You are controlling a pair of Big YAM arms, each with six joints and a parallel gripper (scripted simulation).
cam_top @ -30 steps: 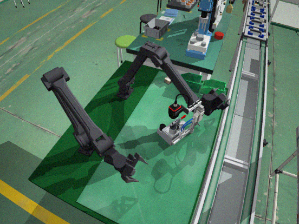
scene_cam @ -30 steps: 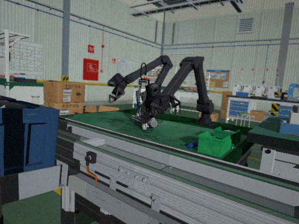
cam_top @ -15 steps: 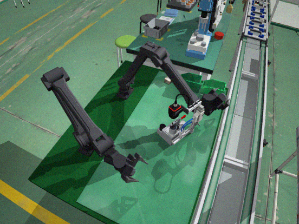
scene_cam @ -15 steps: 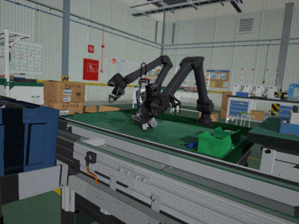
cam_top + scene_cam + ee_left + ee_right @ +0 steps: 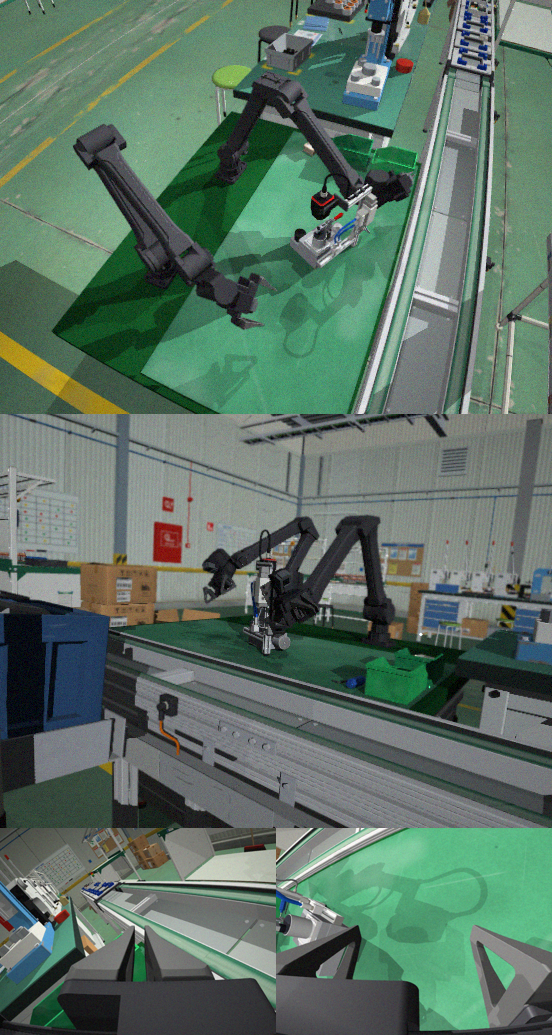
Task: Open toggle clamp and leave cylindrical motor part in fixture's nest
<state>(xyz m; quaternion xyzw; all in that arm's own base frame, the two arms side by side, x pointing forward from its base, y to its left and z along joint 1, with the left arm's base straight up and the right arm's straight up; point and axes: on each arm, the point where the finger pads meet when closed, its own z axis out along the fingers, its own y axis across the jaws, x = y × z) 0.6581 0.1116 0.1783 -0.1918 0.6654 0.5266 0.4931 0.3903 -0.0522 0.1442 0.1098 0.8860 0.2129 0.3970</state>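
The fixture (image 5: 308, 254) stands on the table, tilted in the top view. The toggle clamp's red handle (image 5: 338, 216) shows above it; how far the clamp is open is too small to tell. A light grey cylinder (image 5: 300, 926) with a dark ring, apparently the motor part, stands on the fixture at the right wrist view's left edge; its seating is unclear. My left gripper (image 5: 139, 932) is shut, with nothing visible between its fingertips, beyond the fixture and pointing toward the conveyor and green bins. My right gripper (image 5: 269, 307) (image 5: 415, 931) is open and empty, in front of the fixture.
A black camera with a red ring (image 5: 323, 205) hangs over the fixture on a stand, with blue tubes (image 5: 345, 228) beside it. Green bins (image 5: 395, 157) (image 5: 395, 681) and a blue-handled tool (image 5: 355, 682) are at the table's far end. The conveyor (image 5: 435, 240) runs along one side.
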